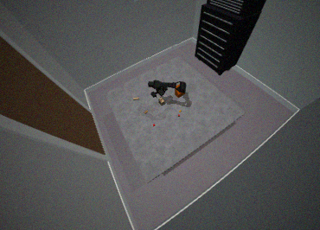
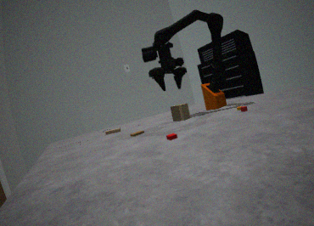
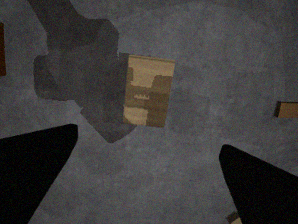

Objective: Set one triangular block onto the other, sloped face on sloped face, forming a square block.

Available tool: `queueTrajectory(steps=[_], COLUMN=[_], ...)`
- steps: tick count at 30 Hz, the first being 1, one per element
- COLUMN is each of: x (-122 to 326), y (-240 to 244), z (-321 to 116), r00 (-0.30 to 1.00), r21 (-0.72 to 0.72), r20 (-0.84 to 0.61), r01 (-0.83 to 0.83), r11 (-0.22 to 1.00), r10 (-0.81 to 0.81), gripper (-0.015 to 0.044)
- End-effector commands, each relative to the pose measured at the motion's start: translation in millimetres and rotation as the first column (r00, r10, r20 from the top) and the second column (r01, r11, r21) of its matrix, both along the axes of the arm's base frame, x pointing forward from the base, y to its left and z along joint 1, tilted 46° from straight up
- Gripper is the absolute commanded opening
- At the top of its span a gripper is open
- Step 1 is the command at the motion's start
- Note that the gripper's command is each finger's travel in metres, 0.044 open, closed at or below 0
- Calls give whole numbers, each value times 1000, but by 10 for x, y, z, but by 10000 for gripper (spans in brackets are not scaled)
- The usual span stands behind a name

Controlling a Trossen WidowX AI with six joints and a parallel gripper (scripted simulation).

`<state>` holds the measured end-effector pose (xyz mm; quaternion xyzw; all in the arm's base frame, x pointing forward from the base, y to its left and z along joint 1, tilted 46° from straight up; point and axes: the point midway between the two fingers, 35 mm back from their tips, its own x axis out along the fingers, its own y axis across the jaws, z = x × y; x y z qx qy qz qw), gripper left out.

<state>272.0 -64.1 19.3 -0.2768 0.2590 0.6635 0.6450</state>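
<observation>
The two triangular blocks sit together as one tan square block [image 1: 162,101] [image 2: 180,112] [image 3: 149,92] on the table [image 1: 173,141] [image 2: 170,177]. Its top looks level and its sides upright in the exterior view; the seam between the two is too faint to make out there. In the wrist view the top is one rectangle with a thin strip along its far edge, partly in the arm's shadow. My gripper [image 2: 171,89] [image 3: 150,142] is open and empty. It hangs above the block, clearly apart from it.
A tan bar [image 1: 136,99] [image 2: 113,131] and a smaller wooden piece [image 1: 145,112] [image 2: 137,133] [image 3: 288,110] lie to one side. A red piece [image 1: 154,125] [image 2: 171,136] lies nearer the exterior camera. Another red piece [image 1: 179,115] [image 2: 243,109] lies beside a small yellow piece [image 1: 180,111] near the orange arm base [image 2: 214,98].
</observation>
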Motion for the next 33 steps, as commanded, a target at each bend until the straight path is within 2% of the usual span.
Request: queueTrajectory(steps=[1, 33], x=[-30, -10], y=[-62, -35], z=[96, 45], r00=[1000, 1000], r21=[2, 1], r20=[-5, -1], r01=[-13, -1], r11=[1000, 1000], r10=[13, 1], gripper=[440, 440])
